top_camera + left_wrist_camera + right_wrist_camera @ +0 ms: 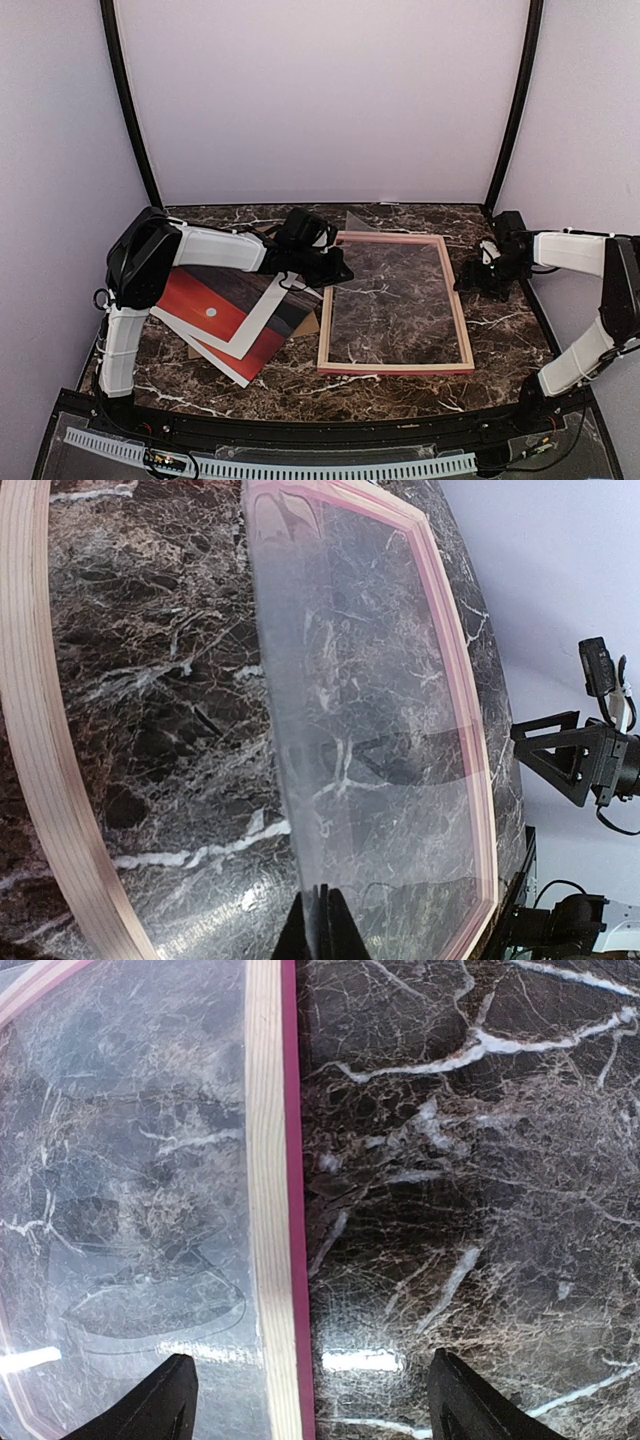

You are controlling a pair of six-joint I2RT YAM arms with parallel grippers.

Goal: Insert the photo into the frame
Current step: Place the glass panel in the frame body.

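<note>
Pinched left end effector (337, 271) shut on clear pane (360, 730) near picture centre; held right end effector (465, 281) wide open, low, at right.

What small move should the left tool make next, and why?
Probably square the clear pane with the frame and lay it flat inside. The left tool is shut on its edge, the pane sits askew with one corner past the far rail, and the photo lies outside.
</note>
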